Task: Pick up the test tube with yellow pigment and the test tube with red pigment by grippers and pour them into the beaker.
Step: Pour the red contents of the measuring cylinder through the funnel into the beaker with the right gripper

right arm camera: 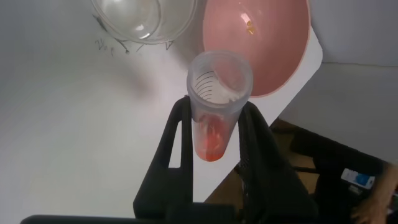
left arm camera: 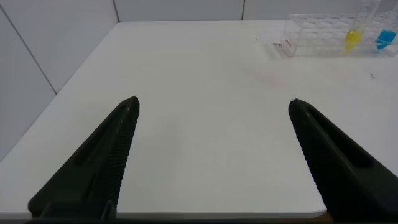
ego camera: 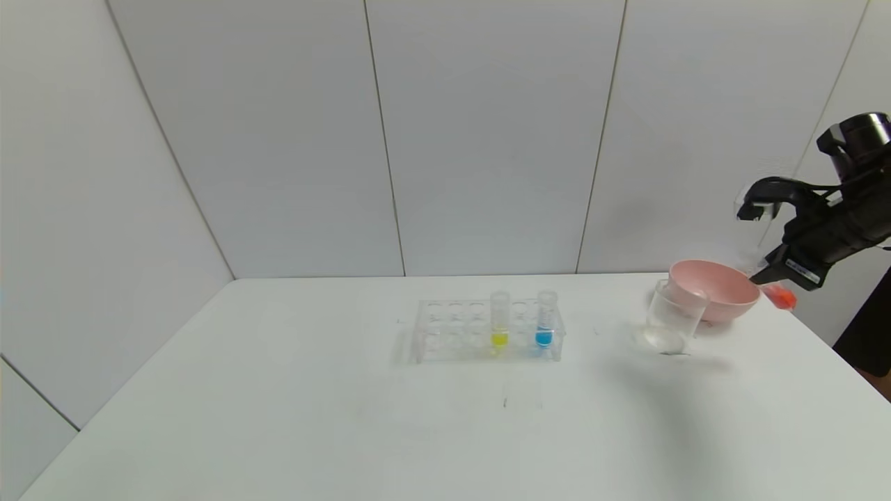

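My right gripper [ego camera: 768,277] hangs at the far right, just past the pink bowl, shut on the test tube with red pigment [ego camera: 781,296]. The tube is tilted, its orange-red tip lower and away from the bowl. In the right wrist view the tube [right arm camera: 219,81] sits clamped between the two black fingers of that gripper [right arm camera: 217,107]. The beaker [ego camera: 672,316] stands clear in front of the bowl, its rim [right arm camera: 146,18] beyond the tube's mouth. The test tube with yellow pigment [ego camera: 500,320] stands upright in the rack. My left gripper [left arm camera: 211,112] is open over bare table, outside the head view.
A clear rack [ego camera: 487,330] at the table's middle also holds a blue-tipped tube [ego camera: 545,319]. The pink bowl [ego camera: 717,289] stands just off the beaker's far side. The table's right edge [ego camera: 835,348] runs just under the right gripper. Grey wall panels close the back.
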Action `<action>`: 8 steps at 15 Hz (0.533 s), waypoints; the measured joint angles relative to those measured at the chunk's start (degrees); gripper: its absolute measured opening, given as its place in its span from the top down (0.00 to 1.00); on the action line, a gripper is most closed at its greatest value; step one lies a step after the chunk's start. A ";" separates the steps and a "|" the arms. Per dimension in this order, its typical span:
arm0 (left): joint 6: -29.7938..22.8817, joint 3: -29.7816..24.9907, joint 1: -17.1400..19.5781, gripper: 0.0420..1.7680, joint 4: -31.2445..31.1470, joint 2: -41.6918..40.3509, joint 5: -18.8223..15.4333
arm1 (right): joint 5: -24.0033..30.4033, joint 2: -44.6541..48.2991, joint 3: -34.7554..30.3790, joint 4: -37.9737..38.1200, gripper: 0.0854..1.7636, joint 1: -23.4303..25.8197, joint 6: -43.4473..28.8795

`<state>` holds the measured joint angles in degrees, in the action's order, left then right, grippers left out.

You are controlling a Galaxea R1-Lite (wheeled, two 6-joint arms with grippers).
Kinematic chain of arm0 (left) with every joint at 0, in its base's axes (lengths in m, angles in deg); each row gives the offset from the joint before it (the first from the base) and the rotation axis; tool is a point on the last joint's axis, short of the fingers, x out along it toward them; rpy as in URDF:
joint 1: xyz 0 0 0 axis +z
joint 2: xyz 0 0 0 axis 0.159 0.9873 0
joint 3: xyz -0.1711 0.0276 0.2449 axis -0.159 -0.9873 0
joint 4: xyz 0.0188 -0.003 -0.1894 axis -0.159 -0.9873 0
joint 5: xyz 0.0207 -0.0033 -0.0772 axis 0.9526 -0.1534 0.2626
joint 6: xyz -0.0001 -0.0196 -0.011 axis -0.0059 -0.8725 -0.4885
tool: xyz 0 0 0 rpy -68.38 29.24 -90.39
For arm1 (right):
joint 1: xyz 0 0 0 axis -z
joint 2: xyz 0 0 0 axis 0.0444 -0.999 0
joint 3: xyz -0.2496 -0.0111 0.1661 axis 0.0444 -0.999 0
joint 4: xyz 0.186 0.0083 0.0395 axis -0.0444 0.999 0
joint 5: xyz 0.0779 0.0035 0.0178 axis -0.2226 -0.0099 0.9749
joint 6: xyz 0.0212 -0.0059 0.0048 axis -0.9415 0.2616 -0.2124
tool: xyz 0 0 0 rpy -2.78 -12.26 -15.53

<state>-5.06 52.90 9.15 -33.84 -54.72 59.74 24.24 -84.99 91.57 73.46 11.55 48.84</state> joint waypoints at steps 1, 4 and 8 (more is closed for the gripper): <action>0.00 0.00 0.00 0.03 0.00 0.00 0.00 | -0.22 -0.59 0.24 -0.11 0.76 -0.04 2.24; 0.00 0.00 0.00 0.03 0.00 0.00 -0.02 | -1.12 -1.62 0.51 -0.41 0.76 -0.66 6.70; 0.00 0.00 0.00 0.03 0.00 0.00 0.00 | -3.16 -2.49 0.74 -0.88 0.76 -2.49 9.69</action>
<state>-5.06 52.90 9.15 -33.84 -54.72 59.74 21.09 -87.48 92.31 72.58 9.06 58.54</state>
